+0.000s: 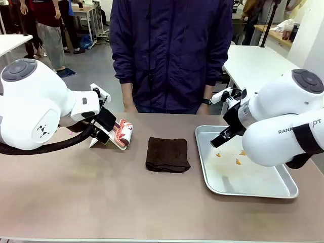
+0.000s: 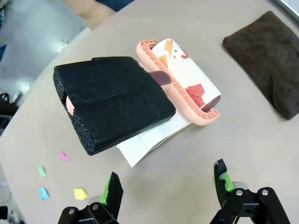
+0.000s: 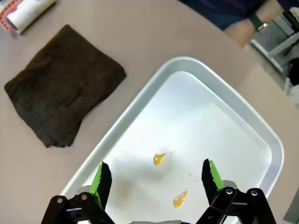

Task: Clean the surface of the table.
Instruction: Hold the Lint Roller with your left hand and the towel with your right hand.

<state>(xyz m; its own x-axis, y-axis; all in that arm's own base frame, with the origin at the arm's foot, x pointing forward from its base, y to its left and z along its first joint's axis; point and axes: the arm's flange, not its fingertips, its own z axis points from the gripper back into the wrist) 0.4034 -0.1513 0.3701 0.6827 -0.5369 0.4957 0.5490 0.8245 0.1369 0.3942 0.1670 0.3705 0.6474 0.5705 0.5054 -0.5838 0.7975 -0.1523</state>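
Presently both arms hover above the table [image 1: 101, 202], whose brownish-beige top spans the foreground between the robot and a person [image 1: 172, 50] standing at the far edge.

Left end effector [image 2: 167, 181]: fingers spread wide with nothing between them, poised over bare table just short of a lint roller [image 2: 187, 77]. The roller lies on its side in a salmon-pink frame, its sheet speckled with red and orange bits. A black foam block [image 2: 112, 102] sits at its handle end, and a white sheet [image 2: 149, 140] pokes out beneath. Small coloured paper scraps [image 2: 60, 156] lie on the table nearby.

Right end effector [image 3: 156, 171]: likewise fully spread and empty, held over a silver tray [image 1: 253, 185] bearing orange smears [image 3: 159, 158].

A folded dark brown cloth [image 1: 167, 154] rests flat on the table between roller and tray, touching neither.
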